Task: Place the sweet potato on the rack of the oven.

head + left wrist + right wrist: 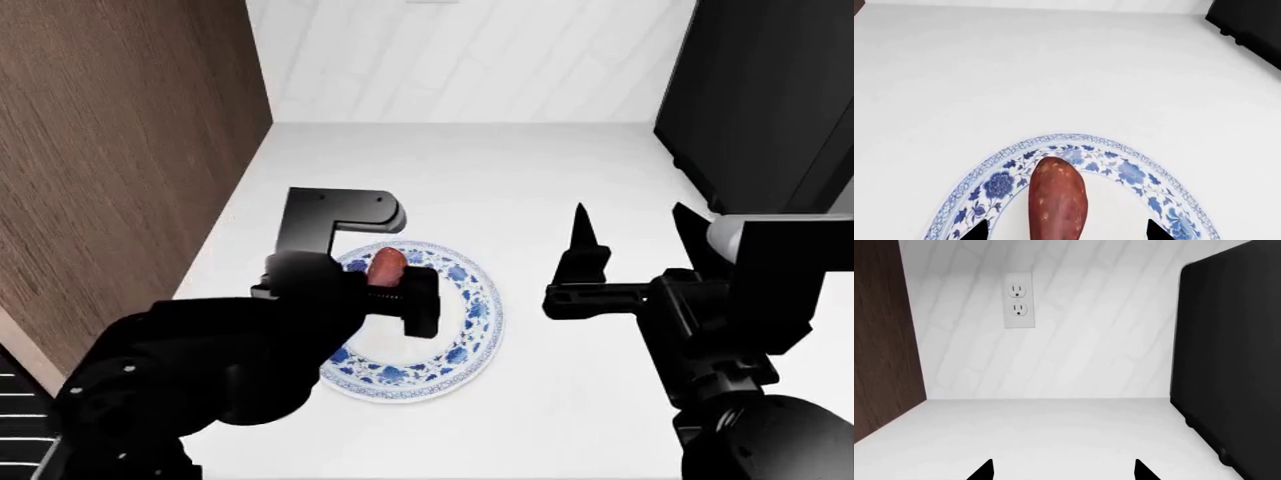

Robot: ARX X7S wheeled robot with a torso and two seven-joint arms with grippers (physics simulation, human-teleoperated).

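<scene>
The sweet potato, reddish-brown and oblong, lies on a blue-patterned plate on the white counter. In the head view only its end shows above the plate, with my left arm over the rest. My left gripper is open, its two black fingertips either side of the tuber with white gaps between. My right gripper hangs open and empty over the counter to the plate's right. The oven's rack is partly in view at the lower left corner of the head view.
A wood-brown cabinet side walls the counter's left. A black boxy appliance stands at the right. Behind is a white tiled wall with an outlet. Pale stripes on black show at the lower left corner; they are the oven's rack.
</scene>
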